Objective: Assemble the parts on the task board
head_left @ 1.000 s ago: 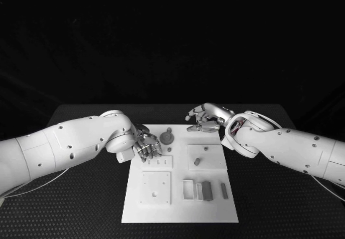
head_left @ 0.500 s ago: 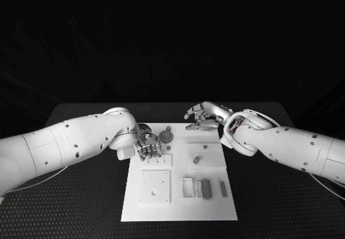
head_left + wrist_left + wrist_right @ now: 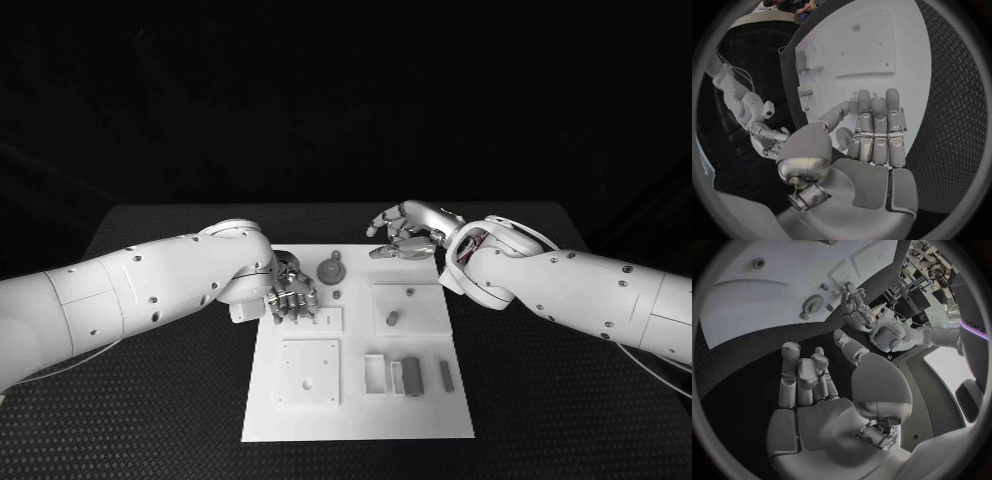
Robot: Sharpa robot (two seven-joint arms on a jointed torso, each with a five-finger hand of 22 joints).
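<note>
Only the left robot hand has shifted slightly: left robot hand (image 3: 294,296) holding a small grey block over the white board (image 3: 361,400) on the desk (image 3: 548,400); right robot hand (image 3: 408,233) loosely open beyond it. Loose parts (image 3: 414,376) remain unassembled; most work outstanding.

The left arm (image 3: 130,290) comes in from the left side of the head view, its white forearm angled inward and the wrist bent so that the left hand (image 3: 294,294) points downward; the fingers (image 3: 873,131) lie straight and side by side, the thumb set a little apart, and a small grey block is held between thumb and forefinger; the right arm (image 3: 577,290) enters from the right side, its forearm sloping up toward the far middle of the scene; the right hand (image 3: 405,233) is held raised, its fingers (image 3: 798,375) loosely curved and spread apart, with nothing between them
</note>
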